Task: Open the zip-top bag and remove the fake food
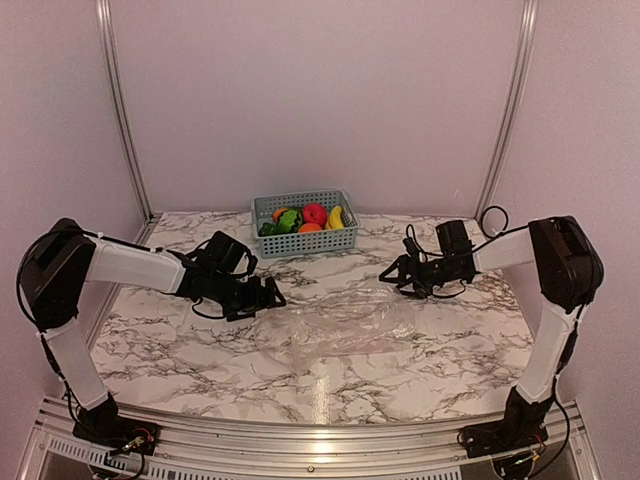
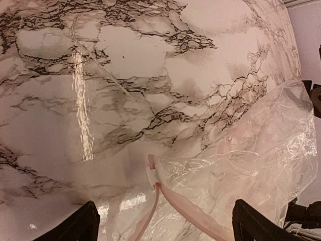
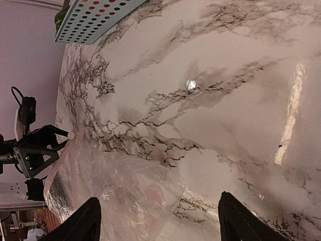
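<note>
Clear crinkly zip-top bag (image 1: 350, 325) lies flat mid-tabletop (image 1: 180, 340), probably empty. Glossy plastic fake food (image 1: 312, 216) sits in the light blue slatted basket (image 1: 300, 243). My left hand (image 1: 268, 293) and right hand (image 1: 393, 277) gape wide, holding nothing. Risk: fingers snag loose film and drag the bag.

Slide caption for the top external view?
Left tool and right tool, open, flank the clear zip-top bag; fake food in basket.

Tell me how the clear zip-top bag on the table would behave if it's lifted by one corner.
The zip-top bag would probably sag and fold, since its thin film lies crumpled. It looks empty, so likely very light. The glossy film may slip; the zip strip seems a firmer hold.
</note>
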